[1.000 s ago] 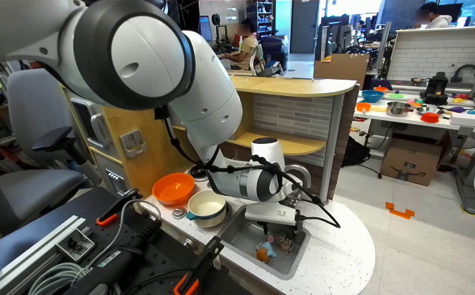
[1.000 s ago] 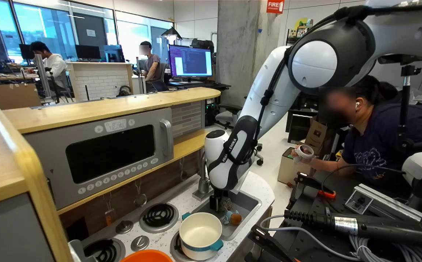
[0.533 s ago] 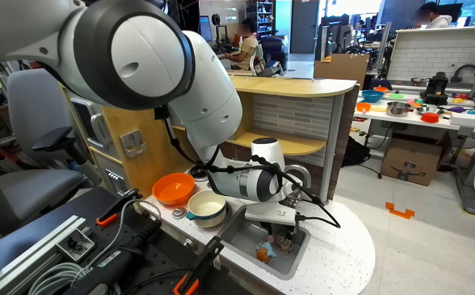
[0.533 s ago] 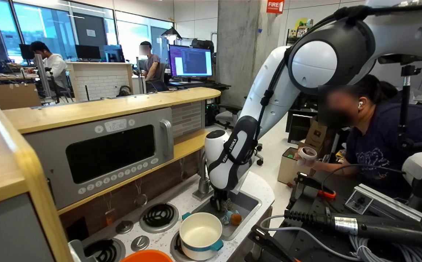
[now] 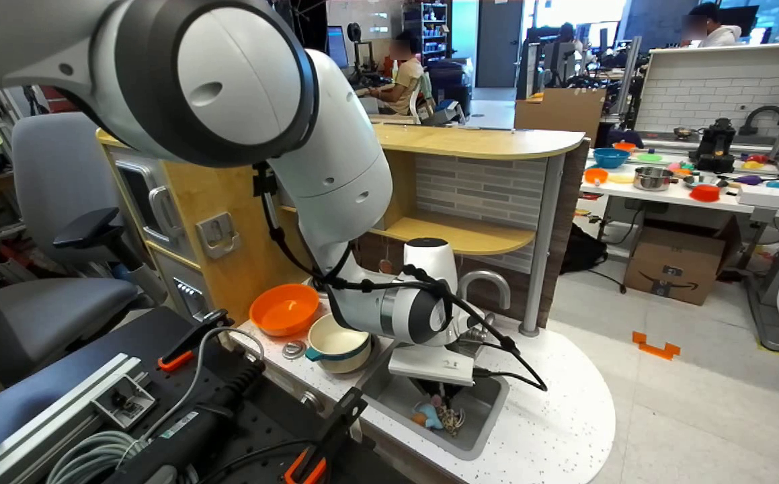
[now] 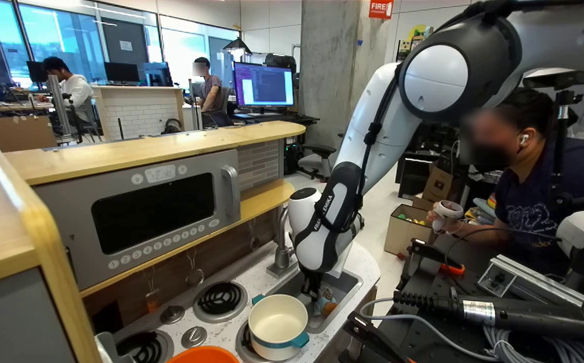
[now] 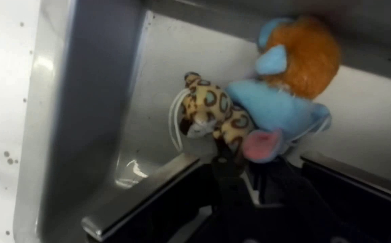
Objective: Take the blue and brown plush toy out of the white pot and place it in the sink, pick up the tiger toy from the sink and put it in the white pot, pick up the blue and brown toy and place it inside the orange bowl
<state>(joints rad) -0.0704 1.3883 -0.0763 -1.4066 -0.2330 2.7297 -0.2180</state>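
2 dark fingers [image 7: 227,175] point down into the sink [image 7: 87,84], close together, tips partly hidden at the spotted tiger [image 7: 210,103]; whether they grip it, I cannot tell. In the wrist view, its head lies ahead-left of them, the blue toy [image 7: 273,106] just to its right.

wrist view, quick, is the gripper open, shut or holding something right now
Gripper: nearly shut, though whether it is still moving cannot be told; it is down at the tiger toy, but its tips are dark and partly hidden, so any grip is unclear.
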